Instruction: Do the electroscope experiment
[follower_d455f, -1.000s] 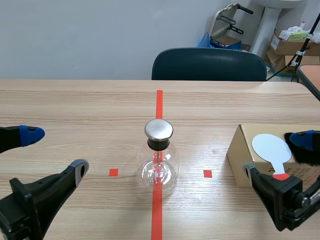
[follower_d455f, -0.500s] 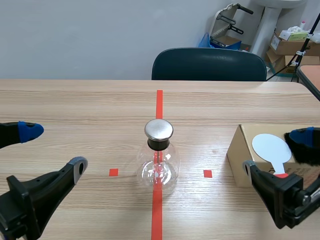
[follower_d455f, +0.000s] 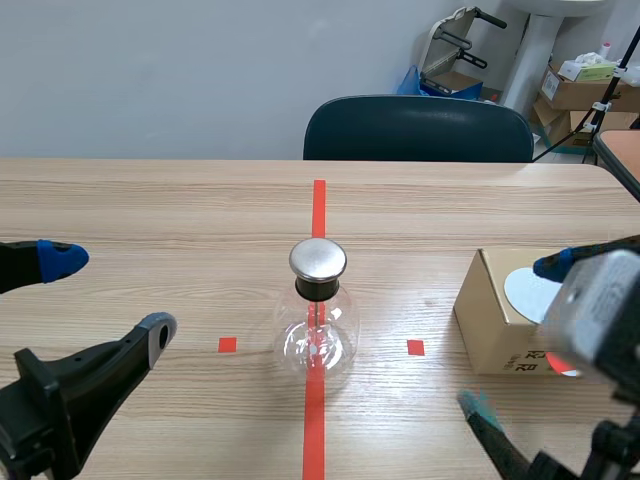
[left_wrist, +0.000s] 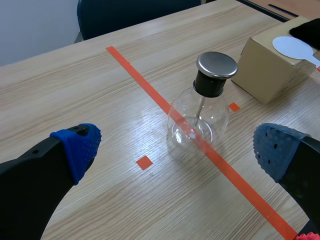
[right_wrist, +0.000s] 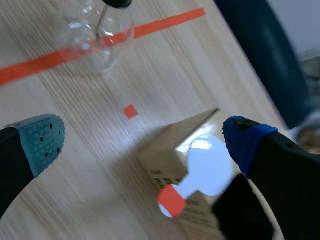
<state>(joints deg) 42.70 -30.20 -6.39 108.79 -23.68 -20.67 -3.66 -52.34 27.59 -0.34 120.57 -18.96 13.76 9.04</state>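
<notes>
The glass electroscope flask (follower_d455f: 318, 325) with its metal cap (follower_d455f: 318, 259) stands on the red tape line (follower_d455f: 318, 200), between the arms and touched by neither. The left gripper (follower_d455f: 110, 298) is spread wide and empty. The right gripper (right_wrist: 145, 140), also wide and holding nothing, hangs above the cardboard box (right_wrist: 167, 150) that bears the white paddle (right_wrist: 207, 167). In the scene view its wrist hides much of the paddle. Since a second ago the right arm has turned and shifted a little sideways; the left barely moved
</notes>
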